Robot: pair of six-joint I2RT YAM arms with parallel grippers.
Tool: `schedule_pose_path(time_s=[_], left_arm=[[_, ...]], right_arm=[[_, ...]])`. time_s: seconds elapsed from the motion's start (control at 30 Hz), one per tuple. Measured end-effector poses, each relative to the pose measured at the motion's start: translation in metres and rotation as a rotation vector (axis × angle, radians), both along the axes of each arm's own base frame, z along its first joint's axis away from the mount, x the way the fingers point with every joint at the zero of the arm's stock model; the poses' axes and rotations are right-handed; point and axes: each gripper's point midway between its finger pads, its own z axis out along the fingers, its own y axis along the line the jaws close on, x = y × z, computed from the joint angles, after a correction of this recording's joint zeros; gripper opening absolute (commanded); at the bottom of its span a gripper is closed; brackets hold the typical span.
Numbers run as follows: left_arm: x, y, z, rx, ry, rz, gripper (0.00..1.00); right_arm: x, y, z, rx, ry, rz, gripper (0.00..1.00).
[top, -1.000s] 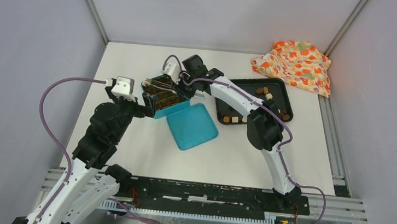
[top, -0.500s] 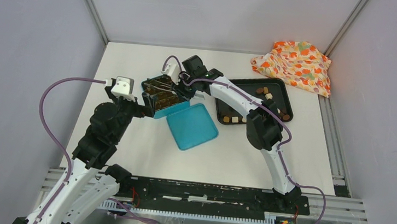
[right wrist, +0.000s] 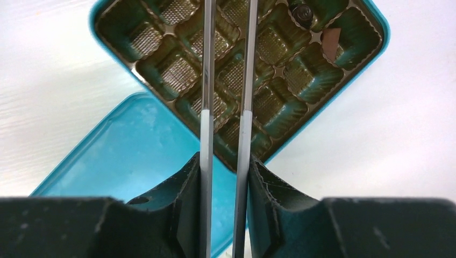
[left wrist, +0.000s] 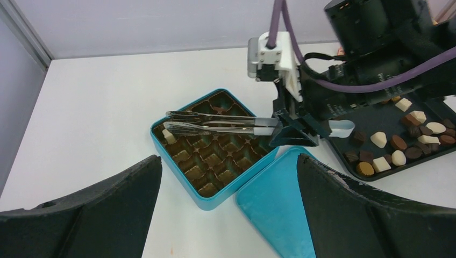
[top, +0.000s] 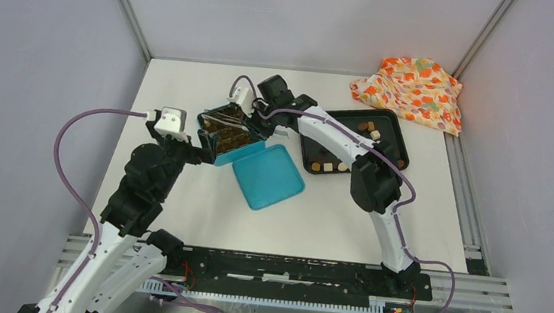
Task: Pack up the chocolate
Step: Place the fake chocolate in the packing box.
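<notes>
Chocolate [left wrist: 399, 143]: dark, brown and cream pieces loose on the black tray [top: 390, 126], right of centre in the top view. One cream piece [left wrist: 170, 137] sits in the tin's leftmost corner cell.
Tin [left wrist: 180, 171]: teal, open, with a brown moulded insert. Its lid [top: 268, 175] lies flat against the lower-right side.
Right claw [right wrist: 225, 166]: clenched on the metal tongs [left wrist: 215, 122] — their tips reach across the tin, just above the cream piece.
Left claw [left wrist: 228, 161]: fully released, grasping nothing, near the tin's lower-left side in the top view.
Cloth [top: 411, 89]: orange, flowered, crumpled — upper right of the counter [top: 189, 87], apart from the tray.
</notes>
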Motion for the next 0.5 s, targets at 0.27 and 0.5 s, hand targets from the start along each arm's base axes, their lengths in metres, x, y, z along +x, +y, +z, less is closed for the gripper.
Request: schedule_pose_path(time_s=[0.27,0.5], left_arm=[[-0.001,0.000,0.003,-0.006,-0.011,-0.004,1.00],[-0.002,-0.003,0.002,-0.007,-0.011,-0.019,1.00]], right_arm=[[-0.019,-0.044,0.063,0.056,-0.059,-0.010,0.36],[-0.023,-0.129,0.098,0.090,-0.123,-0.108,0.36]])
